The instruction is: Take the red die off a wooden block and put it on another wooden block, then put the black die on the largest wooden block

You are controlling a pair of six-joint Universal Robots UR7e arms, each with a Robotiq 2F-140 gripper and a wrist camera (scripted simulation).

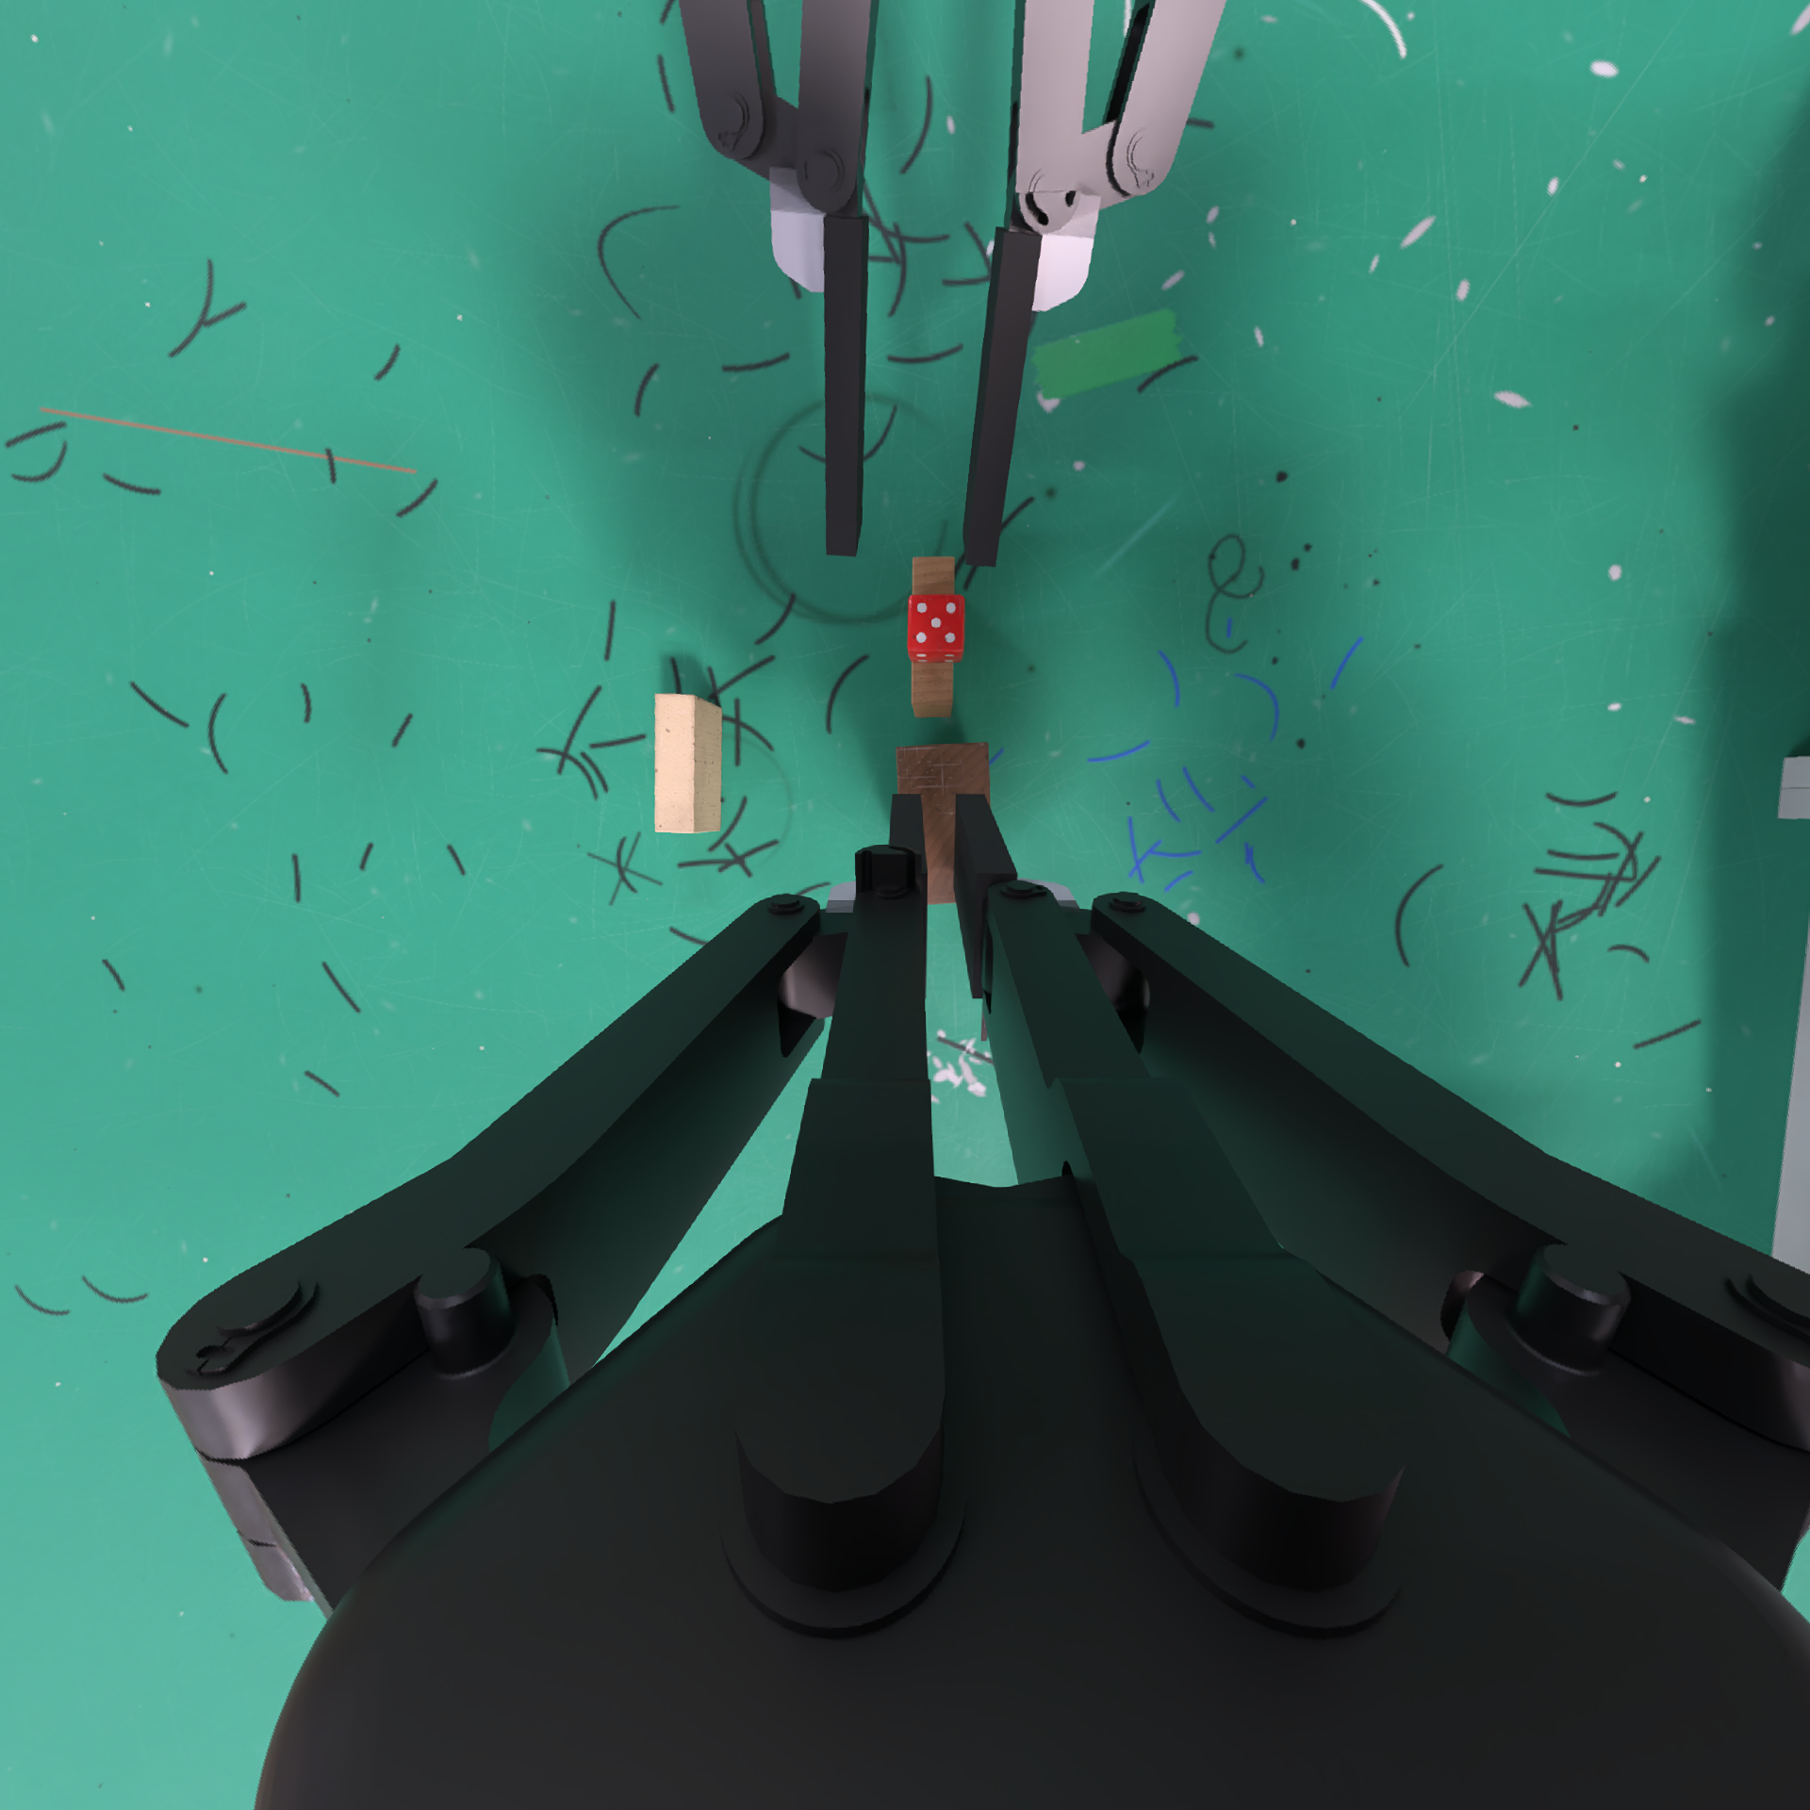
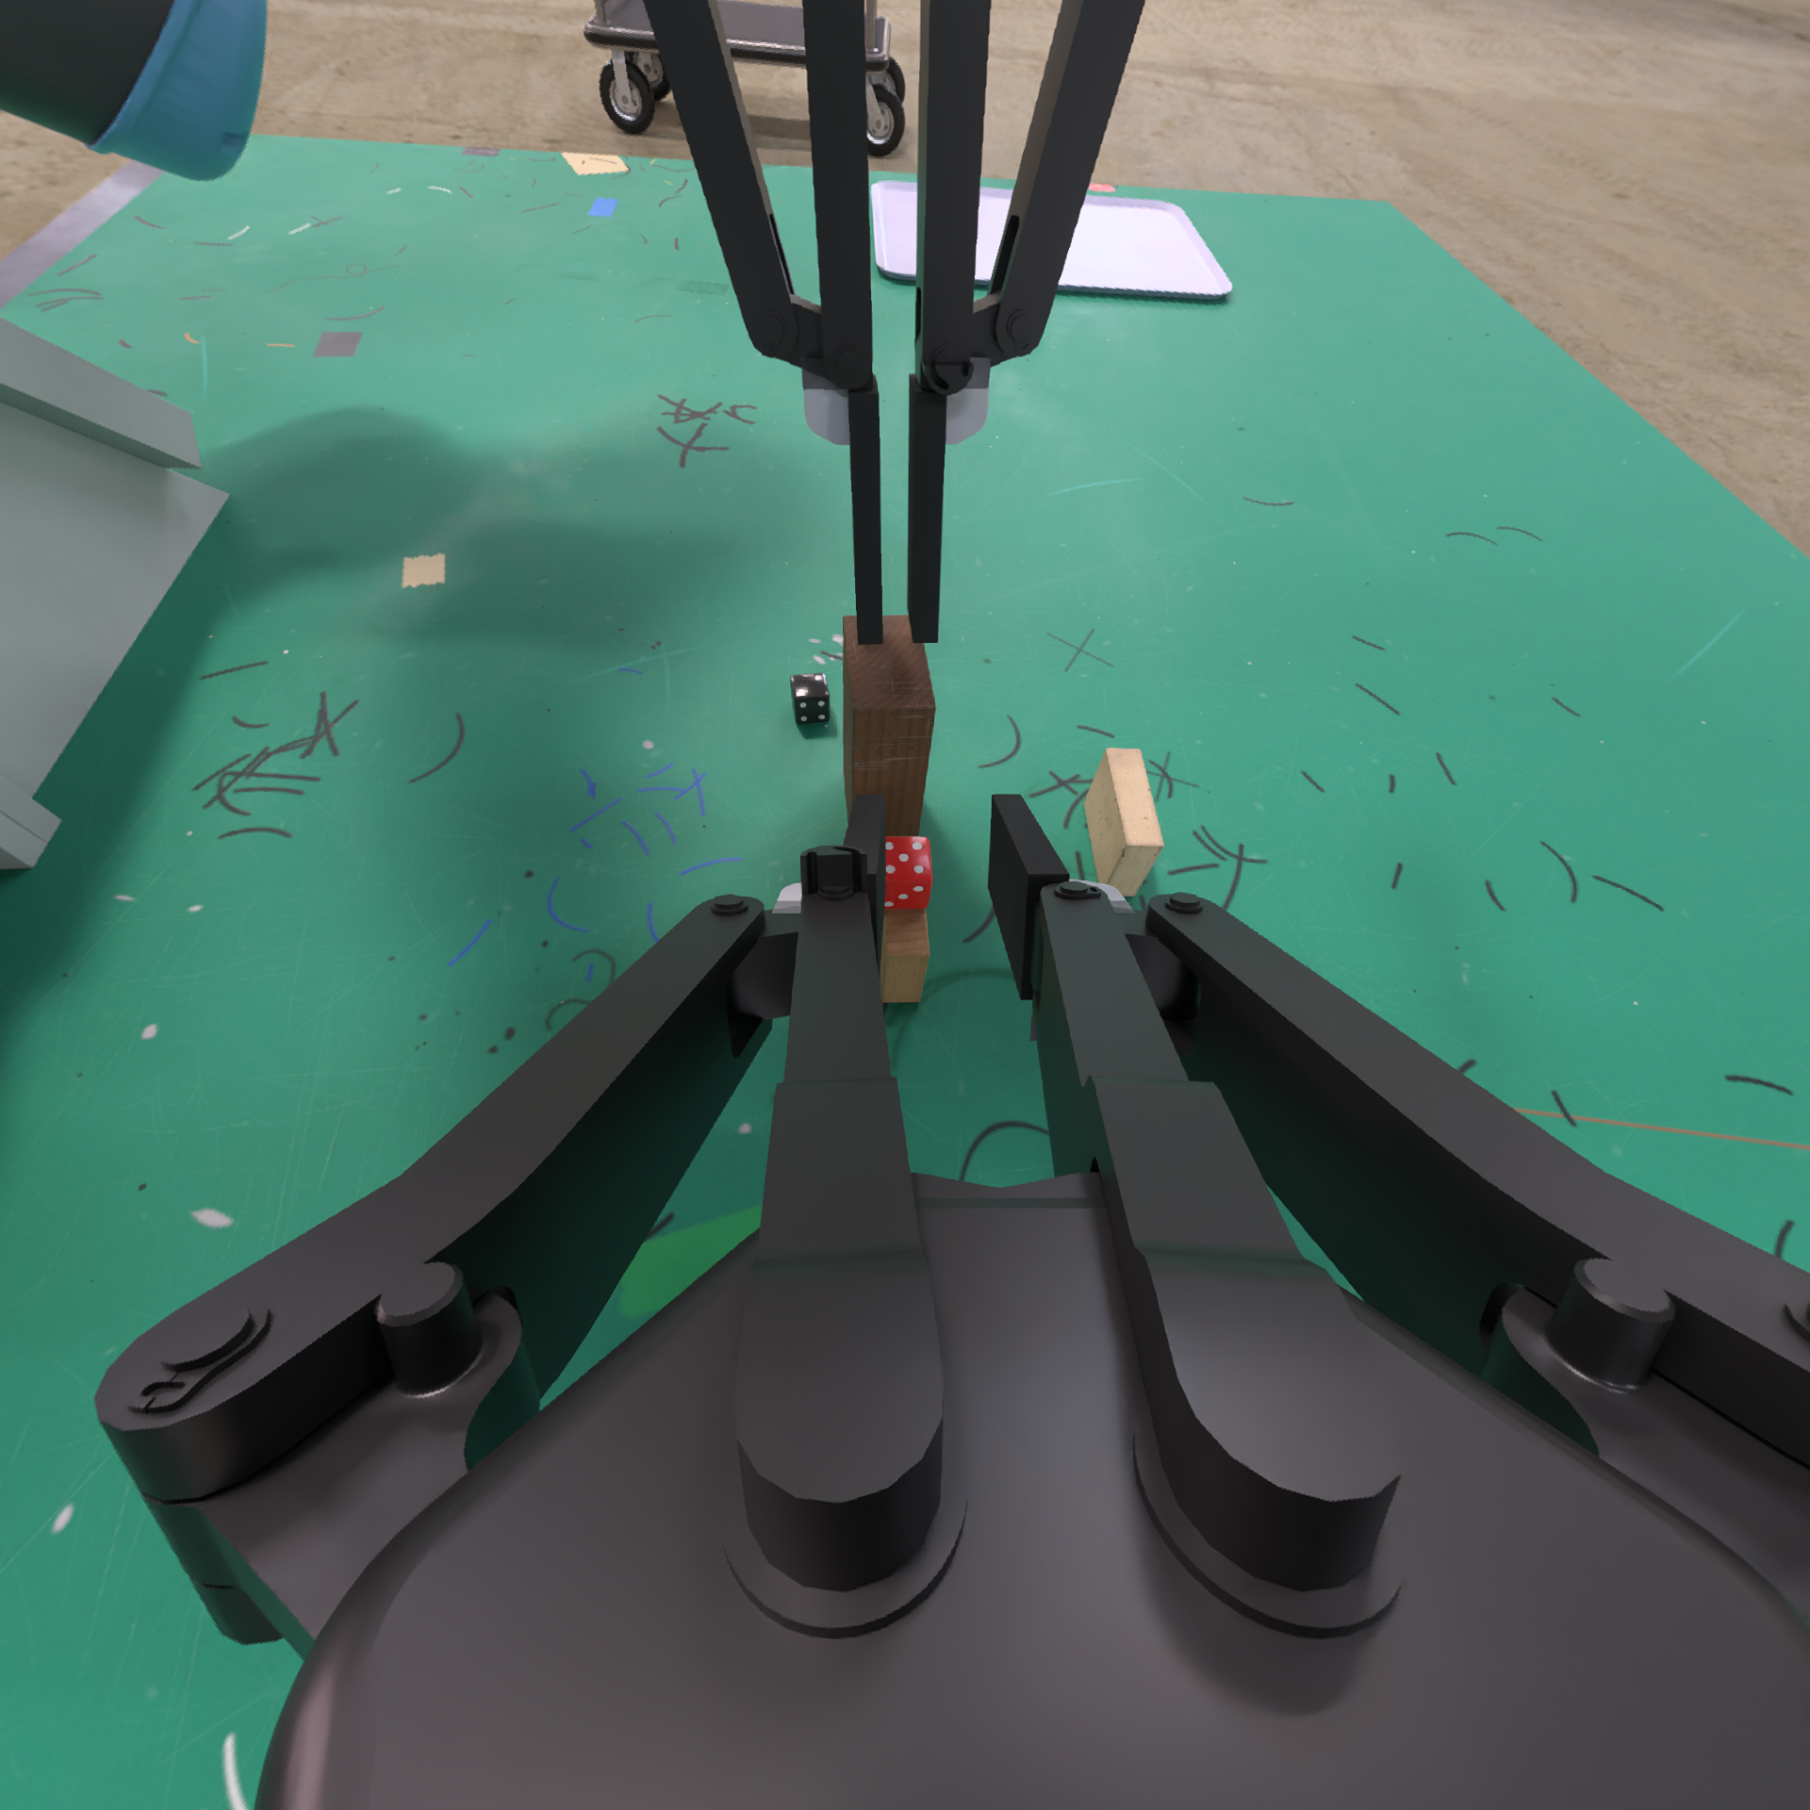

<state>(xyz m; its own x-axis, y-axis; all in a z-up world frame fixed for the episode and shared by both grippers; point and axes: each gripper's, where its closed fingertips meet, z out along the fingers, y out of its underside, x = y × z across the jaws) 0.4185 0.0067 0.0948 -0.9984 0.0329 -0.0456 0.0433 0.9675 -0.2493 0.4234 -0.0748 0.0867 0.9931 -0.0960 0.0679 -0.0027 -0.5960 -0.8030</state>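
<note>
The red die [image 1: 935, 625] [image 2: 908, 872] sits on a small tan wooden block [image 1: 930, 690] [image 2: 906, 965]. My right gripper [image 2: 938, 818] [image 1: 911, 553] is open with a finger on each side of the die; the left finger is close to it, the right one apart. A tall dark brown block [image 1: 945, 769] [image 2: 886, 725] stands just beyond. My left gripper [image 1: 938, 808] [image 2: 896, 632] hovers at its top, nearly shut, with nothing between the fingers. The black die [image 2: 811, 700] lies on the mat beside the dark block; it is hidden in the left wrist view. A pale block [image 1: 688, 764] [image 2: 1124, 818] stands apart.
The green mat [image 2: 1371, 588] has a white tray [image 2: 1126, 245] at its far edge and a grey box [image 2: 78, 548] at the left. A wheeled cart [image 2: 744, 59] stands on the floor beyond. A strip of green tape [image 1: 1107, 353] lies on the mat.
</note>
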